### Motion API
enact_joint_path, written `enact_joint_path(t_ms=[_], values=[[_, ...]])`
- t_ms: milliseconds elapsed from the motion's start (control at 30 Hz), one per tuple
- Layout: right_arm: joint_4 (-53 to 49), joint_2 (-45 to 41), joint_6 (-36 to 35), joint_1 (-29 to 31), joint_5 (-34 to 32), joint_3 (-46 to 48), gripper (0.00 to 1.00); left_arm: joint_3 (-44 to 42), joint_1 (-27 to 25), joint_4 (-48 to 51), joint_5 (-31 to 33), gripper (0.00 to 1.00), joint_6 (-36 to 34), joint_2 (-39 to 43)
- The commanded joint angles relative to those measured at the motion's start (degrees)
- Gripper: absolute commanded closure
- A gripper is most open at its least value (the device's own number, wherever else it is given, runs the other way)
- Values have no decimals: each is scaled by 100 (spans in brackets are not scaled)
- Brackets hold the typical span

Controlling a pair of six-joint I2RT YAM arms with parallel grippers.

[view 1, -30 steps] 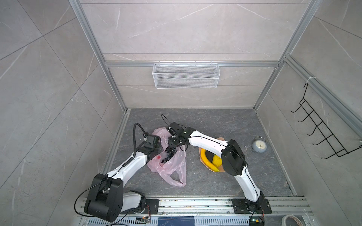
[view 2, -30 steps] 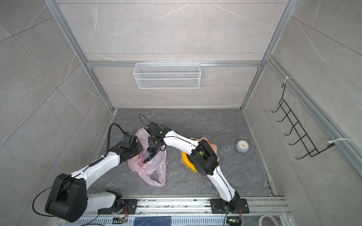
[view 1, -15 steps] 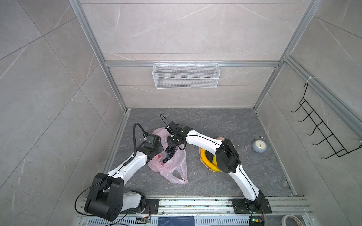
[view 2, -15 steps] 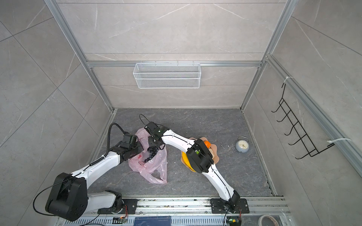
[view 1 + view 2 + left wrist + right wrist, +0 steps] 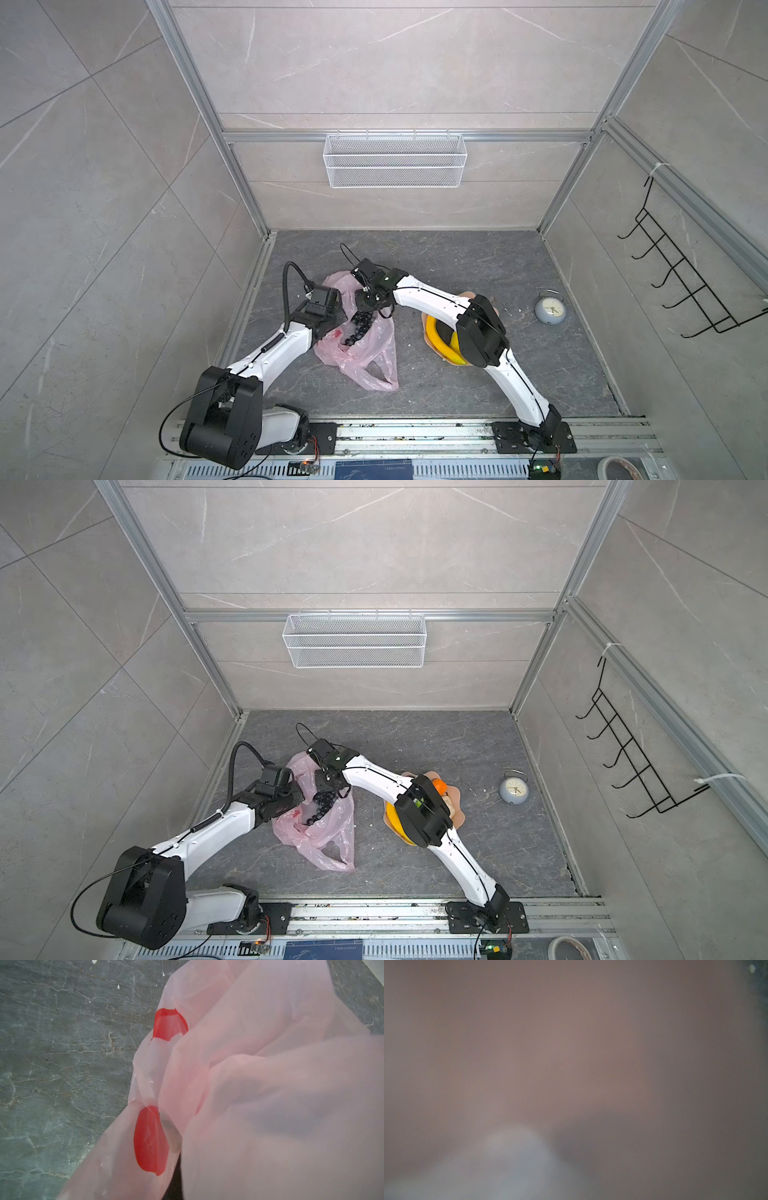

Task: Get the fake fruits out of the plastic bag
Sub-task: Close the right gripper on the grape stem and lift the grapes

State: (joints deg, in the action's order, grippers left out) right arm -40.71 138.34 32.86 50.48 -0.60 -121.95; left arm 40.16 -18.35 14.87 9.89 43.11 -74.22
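Grey stone floor (image 5: 457, 266). Pink bag (image 5: 365, 357) lies ctr-left. L gripper (image 5: 337, 322) closed tight, pinching the bag's 9 o'clock rim. R gripper (image 5: 368, 305) in the bag mouth above grape bunch (image 5: 358, 330); jaws hidden, can't tell. Banana (image 5: 434, 338) on plate (image 5: 456, 800) at bag's 3 o'clock.

- The bag (image 5: 368, 357) looks to us like thin see-through pink plastic film, all crinkly, with shiny red print (image 5: 149, 1140) on it.
- Grapes (image 5: 359, 328): glossy dark plastic beads.
- Banana (image 5: 433, 338): smooth yellow plastic.
- Floor (image 5: 457, 266): we'd call it matt grey veined stone.
- Wall basket (image 5: 395, 166): white wire mesh.
- Frame rails (image 5: 519, 136): brushed metal.
- Arm shells (image 5: 428, 297): smooth white plastic, slight sheen.
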Motion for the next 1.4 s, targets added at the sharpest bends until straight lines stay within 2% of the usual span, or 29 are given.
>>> enact_joint_path(t_ms=[0, 300, 733, 1000, 1167, 1367], values=[[-122, -49, 71, -8, 48, 77, 83, -15, -11, -107, -5, 100, 78, 48], [98, -313, 125, 5, 158, 301, 100, -5, -15, -72, 32, 100, 59, 65], [529, -1460, -219, 358, -161, 1000, 100, 41, -12, -41, 111, 100, 104, 19], [608, -2166, -366, 601, -241, 1411, 100, 225, 4, 306, 487, 100, 338, 21], [597, -2749, -411, 722, -381, 1799, 100, 391, 110, 552, 933, 100, 604, 118], [605, -3353, -412, 725, -485, 2187, 100, 784, 163, 799, 1146, 100, 628, -137]])
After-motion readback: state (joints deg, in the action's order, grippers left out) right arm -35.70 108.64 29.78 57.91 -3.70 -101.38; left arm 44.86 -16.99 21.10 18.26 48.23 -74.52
